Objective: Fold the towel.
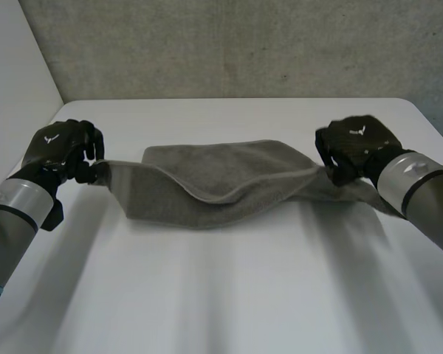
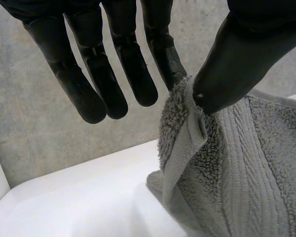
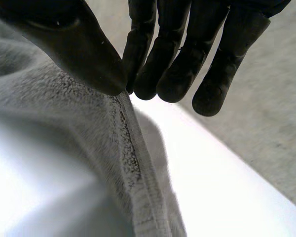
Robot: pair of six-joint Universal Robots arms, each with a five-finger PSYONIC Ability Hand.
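Observation:
A grey towel is stretched across the white table, sagging and partly folded in its middle. My left hand holds the towel's left end; its thumb pinches the towel hem against a finger. My right hand holds the towel's right end; its thumb presses the towel edge against the fingers. Both ends are lifted a little off the table.
A grey concrete wall rises behind the table's far edge. A white panel stands at the left. The near half of the table lies bare in front of the towel.

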